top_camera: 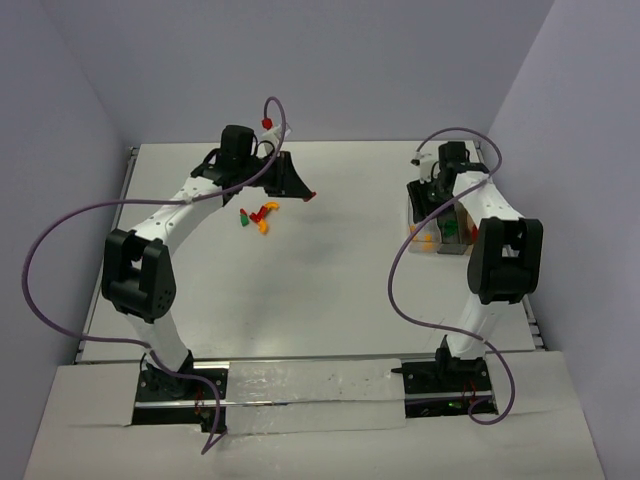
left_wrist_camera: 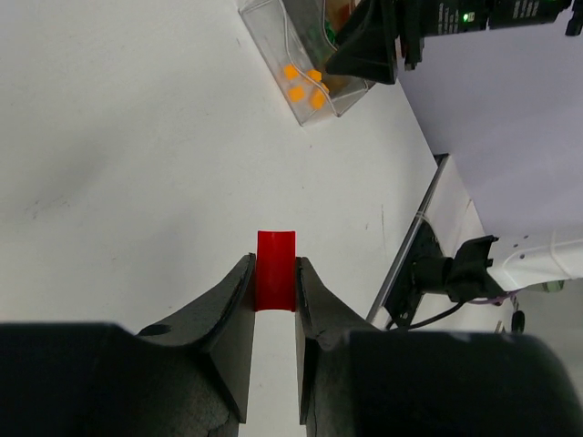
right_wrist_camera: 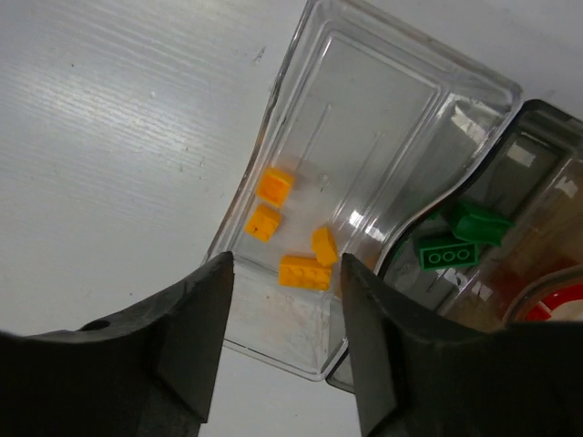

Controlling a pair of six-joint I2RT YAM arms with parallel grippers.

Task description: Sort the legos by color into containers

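My left gripper [left_wrist_camera: 274,266] is shut on a red lego [left_wrist_camera: 275,293] and holds it above the table; in the top view it [top_camera: 300,190] hangs just right of a small pile of loose legos [top_camera: 258,216] in red, green and orange. The clear containers [top_camera: 440,228] stand at the right. My right gripper [right_wrist_camera: 287,269] is open and empty just above the end bin [right_wrist_camera: 364,118], which holds several orange legos [right_wrist_camera: 303,271]. The bin beside it holds green legos [right_wrist_camera: 448,253]. Something red [right_wrist_camera: 557,305] shows in the third bin.
The containers also show in the left wrist view [left_wrist_camera: 305,64], with the right gripper [left_wrist_camera: 369,45] over them. The table's right edge and a metal rail [left_wrist_camera: 414,255] lie beyond the held lego. Purple cables [top_camera: 60,250] loop beside both arms.
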